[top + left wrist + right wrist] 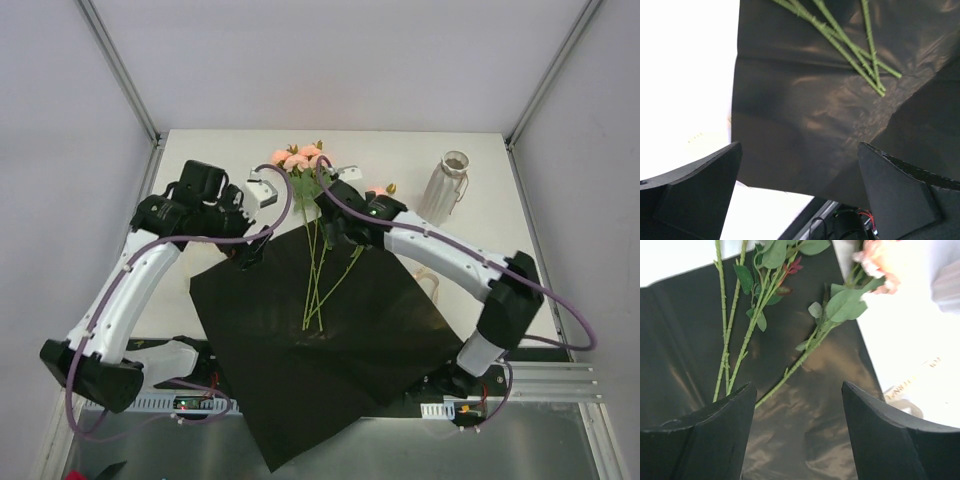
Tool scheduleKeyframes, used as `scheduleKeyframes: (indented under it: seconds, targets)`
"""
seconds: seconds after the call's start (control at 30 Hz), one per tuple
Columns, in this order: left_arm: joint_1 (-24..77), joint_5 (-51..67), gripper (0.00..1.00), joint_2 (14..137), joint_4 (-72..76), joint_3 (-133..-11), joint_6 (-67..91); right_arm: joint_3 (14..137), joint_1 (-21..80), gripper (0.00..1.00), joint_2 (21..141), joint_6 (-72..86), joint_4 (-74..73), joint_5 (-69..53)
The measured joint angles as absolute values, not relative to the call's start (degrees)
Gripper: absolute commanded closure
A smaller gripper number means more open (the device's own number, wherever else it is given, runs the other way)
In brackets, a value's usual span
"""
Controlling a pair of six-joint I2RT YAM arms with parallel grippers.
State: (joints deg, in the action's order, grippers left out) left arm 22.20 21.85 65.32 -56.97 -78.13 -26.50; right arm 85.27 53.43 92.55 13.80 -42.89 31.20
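Lying on the far half of the black sheet, the light, easily crushed flowers look best taken by their thin stems, near which the left gripper and right gripper hang wide, empty.

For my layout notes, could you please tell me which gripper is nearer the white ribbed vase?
Right. The right gripper hovers over the green stems, left of the white ribbed vase; the left gripper is farther left, over the black sheet.
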Motion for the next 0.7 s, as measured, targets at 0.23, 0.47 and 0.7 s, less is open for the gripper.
scheduleKeyframes:
  seconds: [0.23,0.47,0.7]
  targets:
    - [14.06,19.84,0.01,70.30,-52.71,-67.35,-24.49,84.90,48.90,0.32,104.29,15.25,-38.87,25.56]
    - [13.02,17.41,0.01,70.48,-47.86,-60.01,-24.01,84.51,44.91,0.35,108.27,19.25,-37.30,24.32]
    - [13.04,14.98,0.01,72.07,-44.75,-55.37,-24.12,84.51,44.34,0.37,113.12,22.15,-36.21,24.86]
